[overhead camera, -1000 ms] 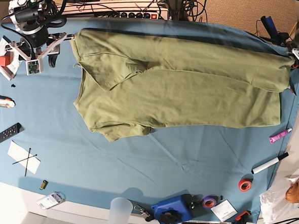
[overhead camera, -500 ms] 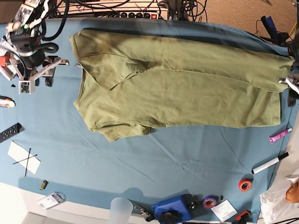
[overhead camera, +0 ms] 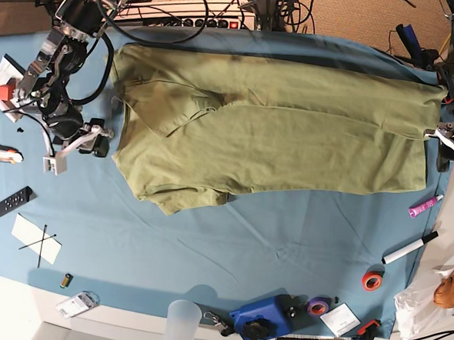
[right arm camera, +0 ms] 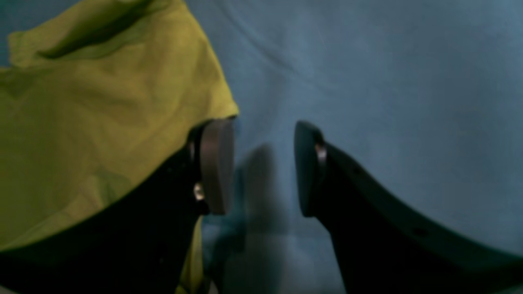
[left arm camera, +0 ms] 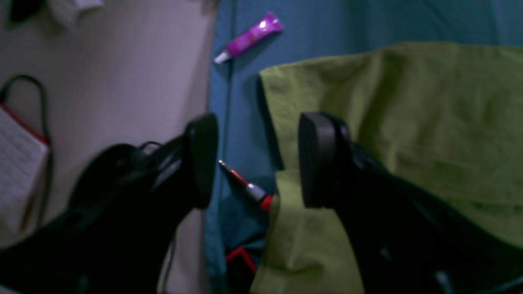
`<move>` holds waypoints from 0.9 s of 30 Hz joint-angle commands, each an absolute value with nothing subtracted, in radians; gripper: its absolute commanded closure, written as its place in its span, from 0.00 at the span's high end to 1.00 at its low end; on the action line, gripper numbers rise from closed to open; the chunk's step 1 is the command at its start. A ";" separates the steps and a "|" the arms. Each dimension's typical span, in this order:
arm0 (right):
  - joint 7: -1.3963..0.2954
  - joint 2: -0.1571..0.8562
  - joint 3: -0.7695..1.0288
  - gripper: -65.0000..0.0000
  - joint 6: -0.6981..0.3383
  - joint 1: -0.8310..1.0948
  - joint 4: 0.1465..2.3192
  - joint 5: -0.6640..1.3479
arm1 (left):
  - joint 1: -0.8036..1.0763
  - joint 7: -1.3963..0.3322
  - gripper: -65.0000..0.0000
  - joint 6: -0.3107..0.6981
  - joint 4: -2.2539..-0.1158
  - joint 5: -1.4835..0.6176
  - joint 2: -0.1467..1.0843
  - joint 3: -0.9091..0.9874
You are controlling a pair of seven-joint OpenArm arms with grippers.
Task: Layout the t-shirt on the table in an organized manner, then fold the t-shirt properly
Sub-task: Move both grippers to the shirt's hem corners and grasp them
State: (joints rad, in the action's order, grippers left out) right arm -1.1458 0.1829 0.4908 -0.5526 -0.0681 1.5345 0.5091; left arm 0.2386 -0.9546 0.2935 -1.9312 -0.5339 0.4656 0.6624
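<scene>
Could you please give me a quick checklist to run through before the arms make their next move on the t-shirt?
1. Left gripper open, nothing held: ok.
2. Right gripper open, nothing held: ok.
3. t-shirt lying entirely on the table: ok.
4. t-shirt spread flat in an organized manner: not ok; the far part is folded over and the end near the right gripper is bunched.
5. Right gripper beside the shirt's edge, blue cloth between its fingers: ok.
6. Clutter near the left gripper's end: not ok; a purple tube and a red-tipped tool lie at the hem.

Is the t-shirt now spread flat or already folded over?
Partly folded: the t-shirt lies on the table with its far edge doubled over itself.
</scene>
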 commanded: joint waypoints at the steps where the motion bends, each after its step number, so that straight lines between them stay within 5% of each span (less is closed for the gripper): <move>1: -1.127 0.197 0.492 0.38 -0.572 -0.097 1.533 0.542 | 0.232 -0.908 0.48 0.290 -1.921 -0.547 0.485 0.670; 5: -1.130 0.197 0.492 0.38 -0.572 -0.120 1.492 0.546 | 0.209 -0.818 0.48 0.303 -1.813 -0.567 0.485 0.670; 12: -1.178 0.197 0.490 0.38 -0.584 -0.120 1.490 0.602 | 0.042 -0.902 0.48 0.429 -1.586 -0.686 0.485 0.646; 27: -1.232 0.196 0.490 0.38 -0.616 -0.119 1.490 0.677 | -0.172 -0.945 0.45 0.401 -1.199 -0.549 0.485 0.508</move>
